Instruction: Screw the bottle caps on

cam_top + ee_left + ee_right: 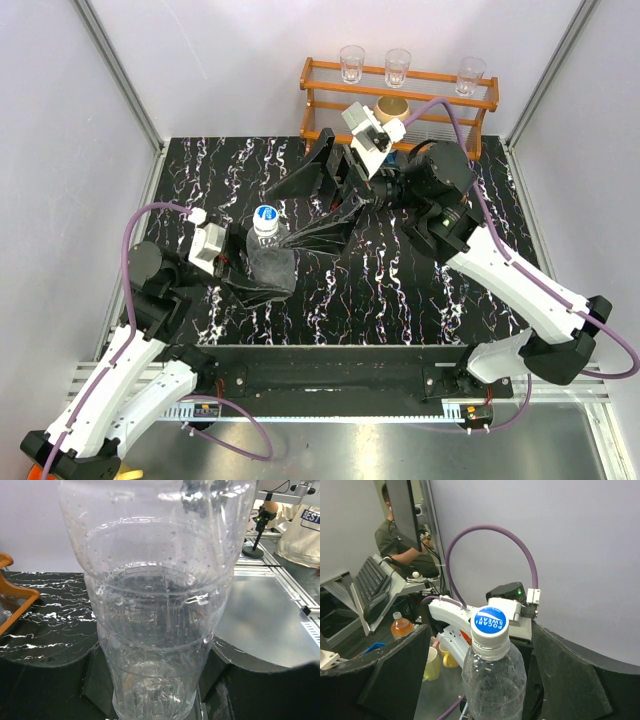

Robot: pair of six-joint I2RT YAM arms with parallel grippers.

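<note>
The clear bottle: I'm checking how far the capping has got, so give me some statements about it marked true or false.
1. The blue cap sits on the clear bottle. True.
2. The right hand is clamped on the cap. False: its fingers stand wide, apart from the cap on either side.
3. The left hand grips the bottle's body. True.
4. Two glasses stand on the wooden rack. False: three do.

One clear bottle (270,262), one blue cap (265,214), three glasses (398,65), one mug (393,106)
</note>
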